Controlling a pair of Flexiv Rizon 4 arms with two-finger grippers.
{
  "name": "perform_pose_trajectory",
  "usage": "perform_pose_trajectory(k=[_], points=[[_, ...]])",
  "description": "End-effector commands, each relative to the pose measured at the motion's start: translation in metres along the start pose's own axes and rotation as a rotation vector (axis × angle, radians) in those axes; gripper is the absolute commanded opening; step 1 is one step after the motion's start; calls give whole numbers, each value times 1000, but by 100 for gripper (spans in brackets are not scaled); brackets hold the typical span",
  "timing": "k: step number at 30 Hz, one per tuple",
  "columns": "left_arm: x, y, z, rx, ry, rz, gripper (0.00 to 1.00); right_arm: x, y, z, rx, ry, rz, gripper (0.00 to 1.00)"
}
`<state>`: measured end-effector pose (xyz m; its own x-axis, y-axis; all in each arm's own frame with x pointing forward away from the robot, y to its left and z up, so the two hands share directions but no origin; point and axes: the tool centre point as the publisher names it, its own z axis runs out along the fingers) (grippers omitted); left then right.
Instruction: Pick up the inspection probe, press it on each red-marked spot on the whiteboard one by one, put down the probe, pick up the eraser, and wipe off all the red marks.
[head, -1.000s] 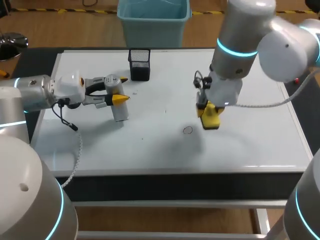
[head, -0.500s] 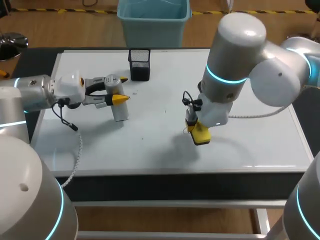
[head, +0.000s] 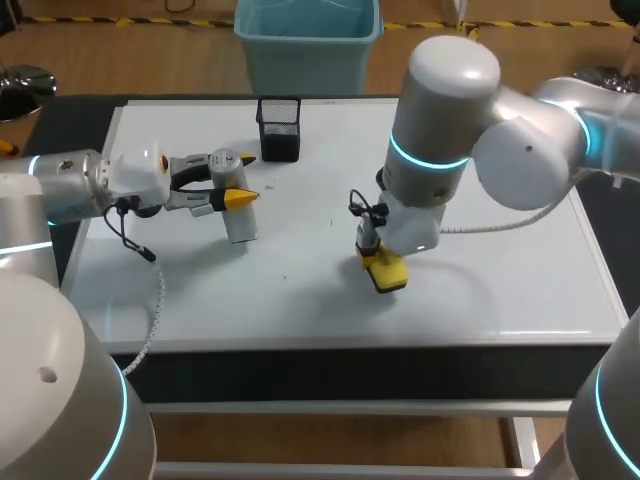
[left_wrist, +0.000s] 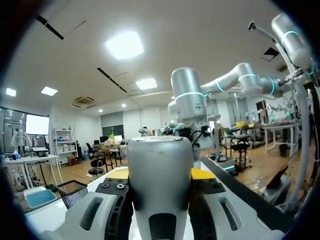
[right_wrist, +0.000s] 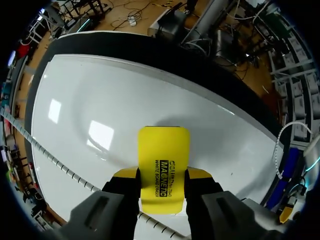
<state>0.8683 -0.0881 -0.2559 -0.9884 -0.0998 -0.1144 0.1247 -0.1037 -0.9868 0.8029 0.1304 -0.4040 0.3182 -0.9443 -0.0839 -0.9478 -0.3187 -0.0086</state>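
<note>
My left gripper (head: 243, 180) is shut on the grey cylindrical probe (head: 238, 215), which hangs over the left part of the whiteboard (head: 300, 290). In the left wrist view the probe (left_wrist: 160, 185) fills the gap between the fingers (left_wrist: 201, 173) of the left gripper (left_wrist: 160, 175). My right gripper (head: 380, 262) is shut on the yellow eraser (head: 386, 272), held just above the board near its middle front. The right wrist view shows the eraser (right_wrist: 162, 167) clamped in the right gripper (right_wrist: 162, 175), its far end still clear of the whiteboard (right_wrist: 100, 100). No red mark shows.
A black mesh holder (head: 279, 128) stands at the back of the board, beyond the left gripper. A few faint specks (head: 284, 278) dot the board between the two arms. The board's front edge (head: 350, 340) lies just ahead of the eraser.
The right arm has carried the eraser leftward and toward the front edge, over the small circled mark, which is now covered. The left arm and the probe have stayed still.
</note>
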Motion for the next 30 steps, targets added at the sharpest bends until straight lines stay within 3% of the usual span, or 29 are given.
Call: perform_pose_trajectory(k=[1,17,30], points=[[1,-1,0,0,-3,2,0,-10,-11,9,-23,20,-6,0],[1,-1,0,0,-3,2,0,-7,-22,29,-61,81,-46,0],[1,-1,0,0,-3,2,0,25,-32,43,-87,125,9,0]])
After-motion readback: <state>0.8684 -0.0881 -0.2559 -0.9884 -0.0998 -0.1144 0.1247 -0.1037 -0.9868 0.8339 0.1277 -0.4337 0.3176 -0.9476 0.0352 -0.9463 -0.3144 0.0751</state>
